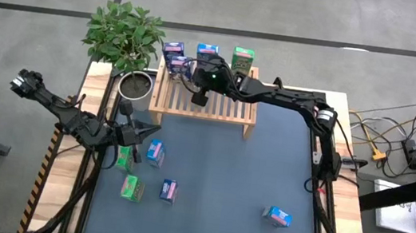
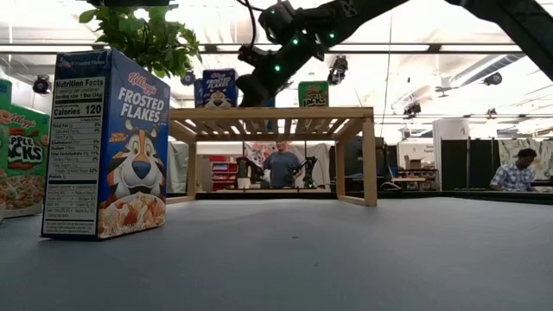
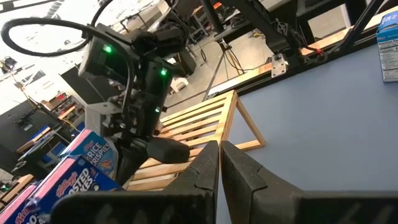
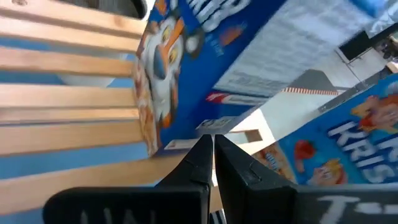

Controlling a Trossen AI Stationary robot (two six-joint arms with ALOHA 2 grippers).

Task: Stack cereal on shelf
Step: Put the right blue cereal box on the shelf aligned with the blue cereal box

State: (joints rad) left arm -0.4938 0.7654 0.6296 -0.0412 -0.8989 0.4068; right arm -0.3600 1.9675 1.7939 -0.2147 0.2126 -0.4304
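Note:
The wooden shelf (image 1: 204, 104) stands at the table's far side. Three cereal boxes stand on its far edge: two blue (image 1: 173, 51) (image 1: 208, 51) and one green (image 1: 243, 59). My right gripper (image 1: 190, 71) hovers over the slats, shut, its tips (image 4: 211, 146) at the foot of a blue Frosted Flakes box (image 4: 180, 56), beside a Rice Krispies box (image 4: 354, 140). My left gripper (image 1: 151, 130) waits shut above the table's left side (image 3: 219, 155). Several more boxes stand or lie on the mat, among them green (image 1: 132, 188) and blue (image 1: 168, 190) (image 1: 278, 216). My right gripper's shut fingertips stand right at the lower edge (image 4: 205, 126) of the Frosted Flakes box, coming slanting down from the table's right. Whether they touch it, I cannot tell. Nothing is between the fingers.
A potted plant (image 1: 126, 37) stands at the far left corner beside the shelf. A Frosted Flakes box (image 2: 108, 142) and a green box (image 2: 22, 160) stand close to the low camera. The mat's middle (image 1: 232, 176) is bare. People show in the room behind.

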